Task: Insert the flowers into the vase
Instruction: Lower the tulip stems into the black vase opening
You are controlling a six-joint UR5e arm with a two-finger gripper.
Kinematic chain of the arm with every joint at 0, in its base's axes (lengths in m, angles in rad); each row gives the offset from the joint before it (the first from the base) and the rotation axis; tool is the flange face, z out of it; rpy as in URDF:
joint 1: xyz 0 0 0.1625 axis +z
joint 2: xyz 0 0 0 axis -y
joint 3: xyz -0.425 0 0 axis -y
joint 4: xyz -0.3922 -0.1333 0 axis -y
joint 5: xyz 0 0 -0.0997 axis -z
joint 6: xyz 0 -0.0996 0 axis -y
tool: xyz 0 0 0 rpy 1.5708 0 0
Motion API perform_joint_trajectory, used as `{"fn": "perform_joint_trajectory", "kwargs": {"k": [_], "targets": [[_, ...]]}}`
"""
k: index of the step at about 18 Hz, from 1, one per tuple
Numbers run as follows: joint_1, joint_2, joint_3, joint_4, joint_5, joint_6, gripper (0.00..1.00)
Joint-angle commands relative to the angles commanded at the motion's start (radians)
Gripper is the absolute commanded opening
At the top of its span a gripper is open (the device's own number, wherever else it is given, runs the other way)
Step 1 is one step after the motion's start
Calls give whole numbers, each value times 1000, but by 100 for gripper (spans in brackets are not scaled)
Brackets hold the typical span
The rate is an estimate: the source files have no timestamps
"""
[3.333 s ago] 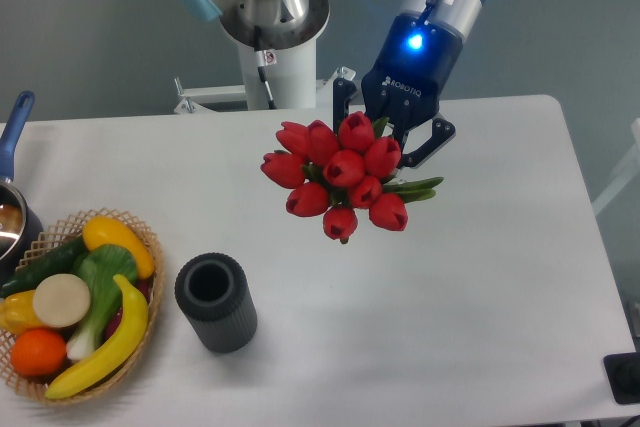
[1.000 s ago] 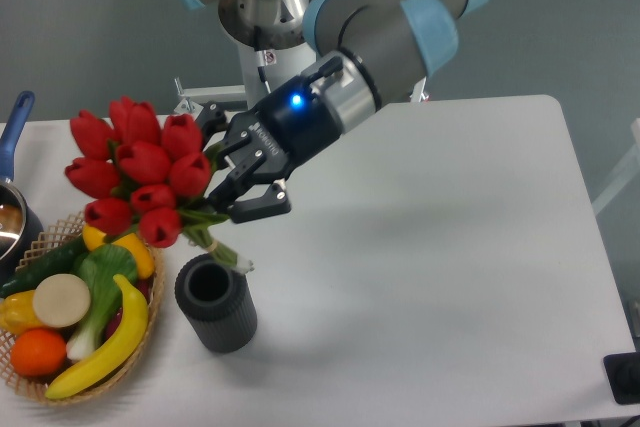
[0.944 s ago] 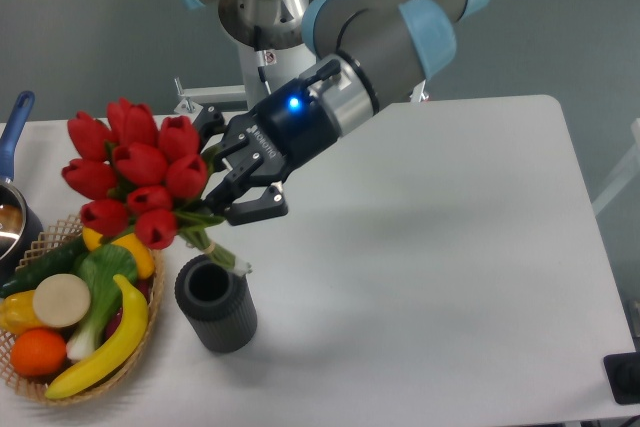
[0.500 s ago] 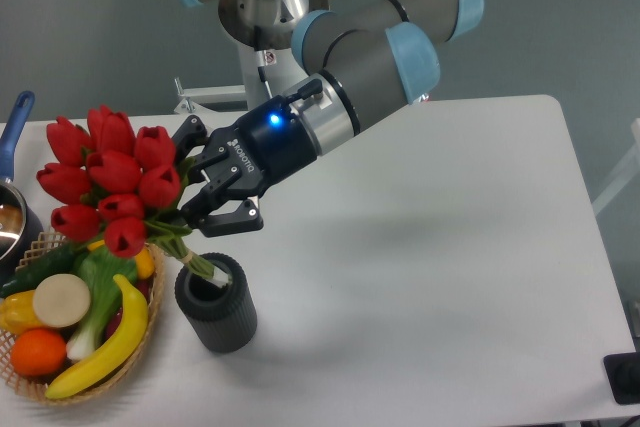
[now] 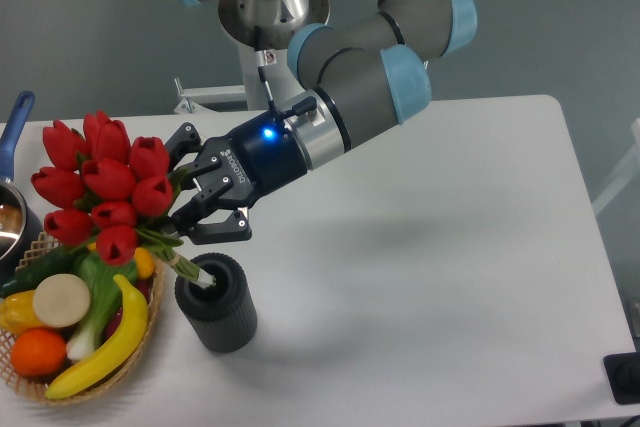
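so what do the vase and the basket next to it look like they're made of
The vase looks like matte dark grey plastic or rubber, possibly printed: fine vertical ribs, no shine. The basket looks like woven wicker, tan with an open looped rim. The flowers seem artificial, with uniformly glossy red buds, though that is a guess.

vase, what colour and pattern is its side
Dark grey with vertical ribs; the vase shows in the fixed camera view.

A white worktop (image 5: 450,277) is carrying the dark ribbed vase (image 5: 217,303), a wicker basket (image 5: 148,292) of produce, and a pot (image 5: 12,219) at its left edge.
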Motion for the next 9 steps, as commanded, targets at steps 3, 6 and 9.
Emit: {"fn": "perform_joint_trajectory", "kwargs": {"k": [3,6,9], "targets": [[6,-12,0,0,2,0,40],[11,-15,-24,2,2,3,40],[28,-26,-66,0,2,47,40]]}}
